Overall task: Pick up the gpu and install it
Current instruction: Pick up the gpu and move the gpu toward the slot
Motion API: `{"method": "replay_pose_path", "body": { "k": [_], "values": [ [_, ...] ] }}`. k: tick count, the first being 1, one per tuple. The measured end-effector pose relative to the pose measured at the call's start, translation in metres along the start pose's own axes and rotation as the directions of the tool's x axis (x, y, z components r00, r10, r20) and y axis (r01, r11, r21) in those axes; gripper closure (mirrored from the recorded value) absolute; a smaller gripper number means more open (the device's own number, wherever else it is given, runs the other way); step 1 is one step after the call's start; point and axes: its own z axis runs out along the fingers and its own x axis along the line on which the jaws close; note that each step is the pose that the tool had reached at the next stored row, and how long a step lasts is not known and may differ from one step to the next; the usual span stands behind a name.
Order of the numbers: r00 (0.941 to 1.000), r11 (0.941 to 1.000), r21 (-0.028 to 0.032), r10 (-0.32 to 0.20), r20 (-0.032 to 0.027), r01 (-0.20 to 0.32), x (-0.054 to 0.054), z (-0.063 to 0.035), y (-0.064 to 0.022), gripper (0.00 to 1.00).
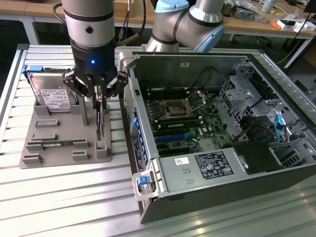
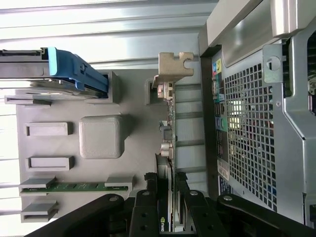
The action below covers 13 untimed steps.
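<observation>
One slatted metal table, desks behind; pincer clamps gpu.

Silver arm, black jaws, blue light

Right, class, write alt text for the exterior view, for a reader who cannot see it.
A robot gripper is closed on the gpu, a dark card standing on edge in a grey holder tray. On the exterior view's right lies an open computer case, motherboard exposed; a hard drive shares the tray.
</observation>
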Motion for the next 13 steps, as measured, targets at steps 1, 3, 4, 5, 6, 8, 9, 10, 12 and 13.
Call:
{"method": "replay_pose_path", "body": {
  "k": [1,3,4,5,6,8,9,10,12,13],
  "values": [
    [1.0000,1.0000,0.0000,0.000,0.0000,0.000,0.0000,-0.0003,0.0000,0.75],
    [1.0000,1.0000,0.0000,0.000,0.0001,0.000,0.0000,-0.0010,0.0000,0.75],
    [1.0000,1.0000,0.0000,0.000,-0.0001,0.000,0.0000,-0.0017,0.0000,0.75],
    [1.0000,1.0000,0.0000,0.000,0.0000,0.000,-0.0001,-0.0022,0.0000,0.75],
    [1.0000,1.0000,-0.0001,0.000,0.0000,0.000,-0.0001,-0.0029,0.0000,0.75],
    [1.0000,1.0000,-0.0001,0.000,0.0000,0.000,-0.0001,-0.0037,0.0000,0.75],
    [1.0000,1.0000,-0.0001,0.000,0.0001,0.000,-0.0001,-0.0039,0.0000,0.75],
    [1.0000,1.0000,-0.0001,0.000,0.0001,0.000,-0.0001,-0.0043,0.0000,0.75],
    [1.0000,1.0000,-0.0001,0.000,0.0001,0.000,-0.0001,-0.0050,0.0000,0.75],
    [1.0000,1.0000,-0.0001,0.000,0.0001,0.000,-0.0001,-0.0056,0.0001,0.75]
  ]
}}
